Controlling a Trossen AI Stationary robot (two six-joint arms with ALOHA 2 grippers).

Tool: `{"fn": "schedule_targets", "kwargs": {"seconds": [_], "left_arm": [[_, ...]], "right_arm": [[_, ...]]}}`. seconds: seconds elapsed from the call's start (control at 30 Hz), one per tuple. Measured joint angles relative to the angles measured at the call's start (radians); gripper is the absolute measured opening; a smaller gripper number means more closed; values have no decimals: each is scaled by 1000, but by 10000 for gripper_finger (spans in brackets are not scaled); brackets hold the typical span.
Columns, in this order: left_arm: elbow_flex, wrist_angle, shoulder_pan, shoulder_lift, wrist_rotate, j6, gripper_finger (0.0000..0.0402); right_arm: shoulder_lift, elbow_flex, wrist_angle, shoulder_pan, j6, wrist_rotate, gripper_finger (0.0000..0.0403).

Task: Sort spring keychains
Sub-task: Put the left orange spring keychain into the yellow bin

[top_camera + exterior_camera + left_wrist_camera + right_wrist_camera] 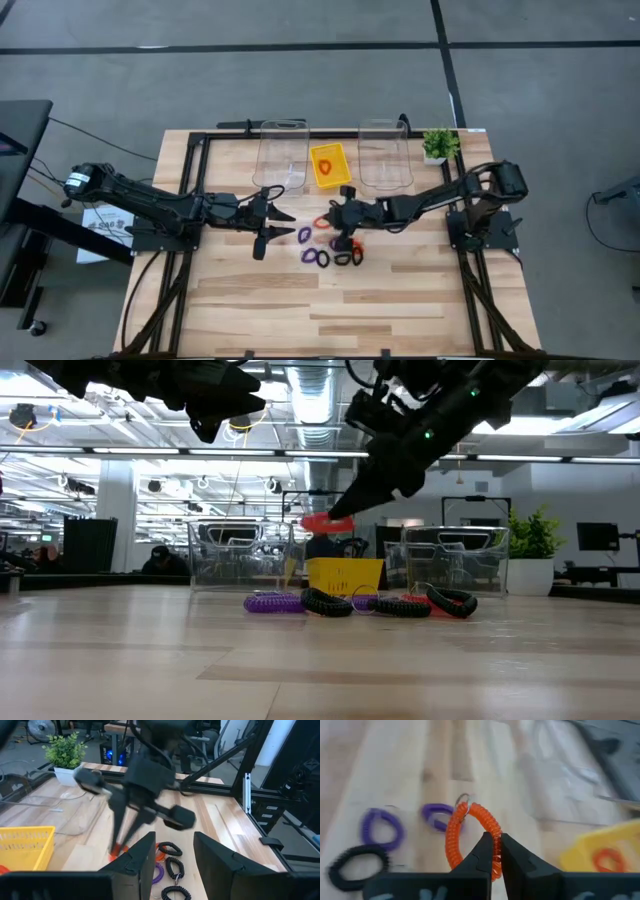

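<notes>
Orange keychain (470, 837) pinched in right tool (494, 851).

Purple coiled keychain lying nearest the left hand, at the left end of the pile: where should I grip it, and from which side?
Take the purple coiled keychain on its outer arc, the side facing the left hand, coming straight down from above. It lies flat on the wooden table, so one finger can drop inside the loop and one outside. That side is clear; the black coiled keychains lie further off.
</notes>
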State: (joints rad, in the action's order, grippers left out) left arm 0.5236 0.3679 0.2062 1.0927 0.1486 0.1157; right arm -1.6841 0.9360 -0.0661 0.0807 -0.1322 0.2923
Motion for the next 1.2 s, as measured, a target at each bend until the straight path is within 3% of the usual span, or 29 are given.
{"fn": "schedule_targets", "kwargs": {"seconds": [0.27, 0.5, 0.73, 0.93, 1.2], "left_arm": [[0, 0, -1, 0, 4, -14, 131], [0, 17, -1, 0, 16, -165, 131], [0, 81, -1, 0, 16, -222, 131], [0, 150, 0, 0, 16, -216, 131], [0, 225, -4, 0, 15, -232, 131]], "right_arm": [[87, 0, 75, -130, 1, 2, 12], [100, 13, 84, -304, -24, -10, 14], [17, 73, 92, -453, -46, -160, 17], [-78, 151, 160, -502, -131, -165, 25], [-120, 180, 215, -486, -235, -158, 61]]}}
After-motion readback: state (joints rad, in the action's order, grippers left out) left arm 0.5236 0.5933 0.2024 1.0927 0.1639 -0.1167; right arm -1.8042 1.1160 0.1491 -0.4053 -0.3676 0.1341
